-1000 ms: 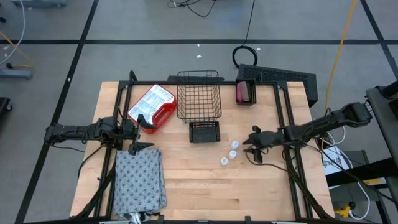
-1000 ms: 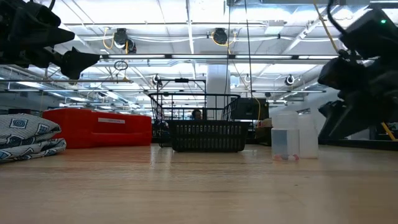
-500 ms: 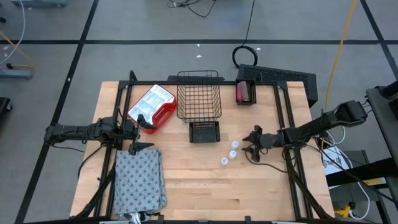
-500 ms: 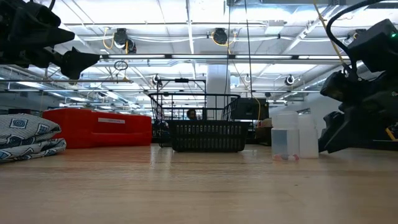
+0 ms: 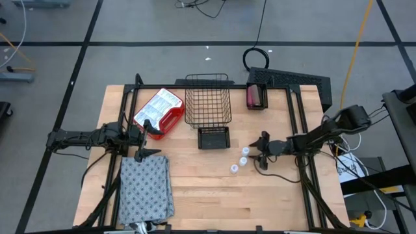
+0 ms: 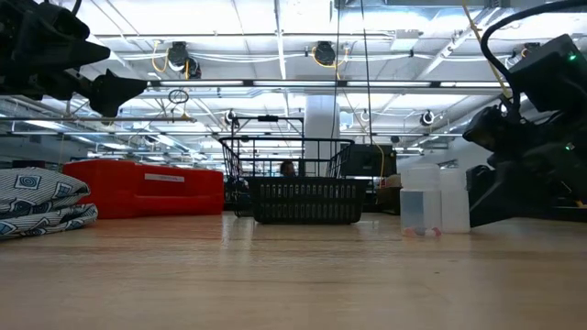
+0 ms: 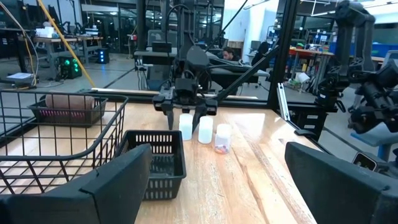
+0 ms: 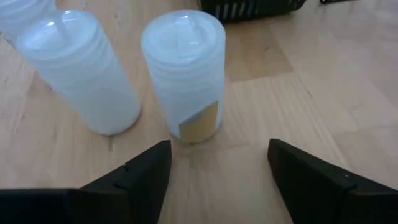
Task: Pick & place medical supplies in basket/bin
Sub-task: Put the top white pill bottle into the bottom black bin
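Your wire basket at 12 o'clock on the table holds nothing you can see; the small black bin just in front of it shows no contents either. Three white vials stand right of centre, about 3 o'clock, one showing a tan label with no readable writing. Since a second ago your right gripper has slid closer to them, jaws spread wider. Your left gripper waits spread near 9 o'clock above the grey dotted cloth.
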`<state>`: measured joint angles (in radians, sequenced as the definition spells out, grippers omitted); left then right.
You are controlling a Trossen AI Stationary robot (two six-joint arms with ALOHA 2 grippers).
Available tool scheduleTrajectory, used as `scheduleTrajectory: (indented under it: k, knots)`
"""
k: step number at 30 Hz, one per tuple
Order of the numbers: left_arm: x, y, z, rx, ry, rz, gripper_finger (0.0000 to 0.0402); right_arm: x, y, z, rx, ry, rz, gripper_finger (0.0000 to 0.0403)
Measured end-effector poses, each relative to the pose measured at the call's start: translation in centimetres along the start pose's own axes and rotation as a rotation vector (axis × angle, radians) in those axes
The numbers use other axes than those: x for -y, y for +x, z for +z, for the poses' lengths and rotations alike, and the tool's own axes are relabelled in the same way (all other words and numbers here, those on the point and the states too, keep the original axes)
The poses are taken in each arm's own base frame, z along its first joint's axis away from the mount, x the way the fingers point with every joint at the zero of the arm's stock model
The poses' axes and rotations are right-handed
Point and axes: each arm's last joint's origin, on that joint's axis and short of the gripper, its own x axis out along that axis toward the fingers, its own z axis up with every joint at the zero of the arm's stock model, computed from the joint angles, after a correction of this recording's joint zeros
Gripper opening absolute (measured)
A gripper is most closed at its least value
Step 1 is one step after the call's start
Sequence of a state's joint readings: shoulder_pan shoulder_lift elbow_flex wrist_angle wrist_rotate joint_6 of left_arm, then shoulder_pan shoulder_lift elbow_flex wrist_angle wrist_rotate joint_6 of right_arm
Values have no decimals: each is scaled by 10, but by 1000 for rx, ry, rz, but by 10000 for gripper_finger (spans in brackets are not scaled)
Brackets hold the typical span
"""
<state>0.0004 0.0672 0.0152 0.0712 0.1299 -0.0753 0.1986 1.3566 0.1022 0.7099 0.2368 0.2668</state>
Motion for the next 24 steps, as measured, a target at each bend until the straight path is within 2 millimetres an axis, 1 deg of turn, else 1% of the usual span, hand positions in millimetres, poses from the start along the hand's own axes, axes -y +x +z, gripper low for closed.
scheduleTrajectory:
  k: [10,17,20,24]
  knots:
    - [0,0,0,1,0,0,374,-3,12,2,30,-40,8,254]
    - [0,0,0,0,0,0,374,-4,13,3,49,-40,14,253]
    - [0,0,0,0,0,0,374,-5,13,6,77,-66,24,253]
    - [0,0,0,0,0,0,374,-5,13,5,70,-82,18,253]
